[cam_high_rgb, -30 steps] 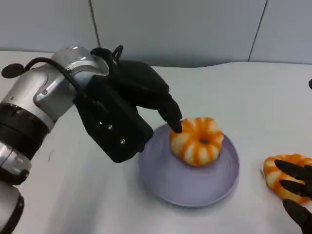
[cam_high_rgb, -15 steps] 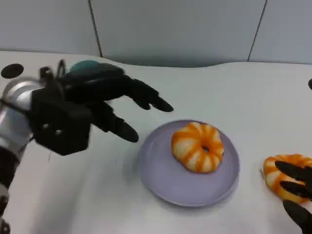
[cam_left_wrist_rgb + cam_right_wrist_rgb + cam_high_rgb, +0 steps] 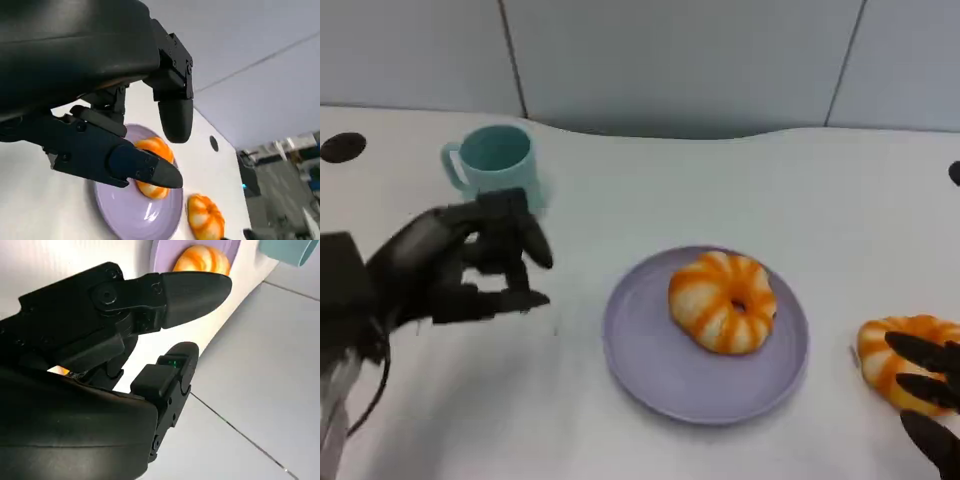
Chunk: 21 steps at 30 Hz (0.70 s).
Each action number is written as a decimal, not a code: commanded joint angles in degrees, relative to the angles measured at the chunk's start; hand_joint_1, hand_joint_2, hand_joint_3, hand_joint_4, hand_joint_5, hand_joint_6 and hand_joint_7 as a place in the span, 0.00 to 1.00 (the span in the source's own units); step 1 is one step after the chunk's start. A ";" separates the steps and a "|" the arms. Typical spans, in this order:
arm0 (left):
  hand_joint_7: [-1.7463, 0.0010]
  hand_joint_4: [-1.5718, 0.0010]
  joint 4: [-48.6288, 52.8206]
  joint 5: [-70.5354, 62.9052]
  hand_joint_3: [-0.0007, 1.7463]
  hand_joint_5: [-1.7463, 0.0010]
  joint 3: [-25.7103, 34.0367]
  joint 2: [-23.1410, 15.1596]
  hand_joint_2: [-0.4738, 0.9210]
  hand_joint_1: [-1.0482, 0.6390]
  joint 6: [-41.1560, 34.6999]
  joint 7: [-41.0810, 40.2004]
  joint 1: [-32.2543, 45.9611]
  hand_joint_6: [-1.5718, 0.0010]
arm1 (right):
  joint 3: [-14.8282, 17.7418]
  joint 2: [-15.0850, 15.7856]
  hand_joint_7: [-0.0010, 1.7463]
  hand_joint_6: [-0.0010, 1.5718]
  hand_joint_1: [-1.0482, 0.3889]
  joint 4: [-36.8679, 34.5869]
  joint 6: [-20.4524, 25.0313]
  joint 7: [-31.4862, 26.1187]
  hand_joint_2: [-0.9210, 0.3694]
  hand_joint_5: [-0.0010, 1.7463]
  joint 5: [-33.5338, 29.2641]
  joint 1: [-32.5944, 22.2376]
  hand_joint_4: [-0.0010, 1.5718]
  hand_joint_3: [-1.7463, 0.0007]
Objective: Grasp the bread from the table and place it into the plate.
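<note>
at the left of the head frame, left hand [image 3: 440, 265] off the table, fingers loosely curled but parted, nothing between them; just above it at upper left, a teal cup [image 3: 495, 162] upright, mouth open, its inside showing nothing though too dim to be sure; risk here: a careless sweep of that hand toward the upper left could clip the cup and tip it, the two sitting near each other.

centre of the frame, purple plate [image 3: 650, 370] flat on the white table [image 3: 820, 200]; one orange-striped ring bread [image 3: 723, 300] inside it, resting toward the upper right part of the dish, clear of the rim; judged done for this piece; possible trouble: a second piece dropped on top of it could roll off the rim, so better aimed at the bare lower left part of the plate.

lower right of the frame, second bread [image 3: 890, 355] on the table, well apart from the plate; right hand [image 3: 925, 385] over its lower right side, fingers spread and lying across it; cannot tell whether gripping or merely hovering above, no closed hold visible; judged the next thing to pick up; likely failures: soft rounded loaf squashed or squirting out from a shallow pinch, or nudged toward the frame's right edge by fingertips landing off-centre; partly cut off by the frame edge, so contact hard to confirm.
</note>
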<state>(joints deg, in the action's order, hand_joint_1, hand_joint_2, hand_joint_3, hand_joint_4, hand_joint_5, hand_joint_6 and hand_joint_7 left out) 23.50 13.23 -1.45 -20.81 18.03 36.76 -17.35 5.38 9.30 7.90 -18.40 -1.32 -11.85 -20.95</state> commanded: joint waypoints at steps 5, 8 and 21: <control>0.00 0.55 -12.29 -1.87 0.01 0.00 2.23 0.12 1.00 0.43 -14.91 -7.37 9.27 0.67 | 0.16 0.06 0.00 0.50 0.46 0.58 0.75 0.01 0.00 0.01 0.42 -0.16 0.59 0.79; 0.00 0.50 -12.91 -2.56 0.01 0.00 2.22 0.74 0.97 0.49 -22.42 -10.10 11.04 0.61 | 0.19 0.32 0.00 0.50 0.46 0.33 0.43 -0.03 0.00 0.01 0.11 -0.10 0.59 0.79; 0.00 0.51 -16.73 -15.91 0.01 0.00 -5.35 -6.01 0.97 0.41 -36.23 -9.43 11.38 0.60 | 0.69 0.83 0.00 0.50 0.46 -0.10 0.13 -0.22 0.00 0.01 -0.36 -0.03 0.59 0.79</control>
<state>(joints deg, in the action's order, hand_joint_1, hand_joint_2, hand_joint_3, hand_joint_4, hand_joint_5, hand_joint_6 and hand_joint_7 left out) 8.04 -1.17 -5.82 -25.25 -16.97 26.36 -6.06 5.39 9.31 7.81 -18.37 -1.23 -11.88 -20.88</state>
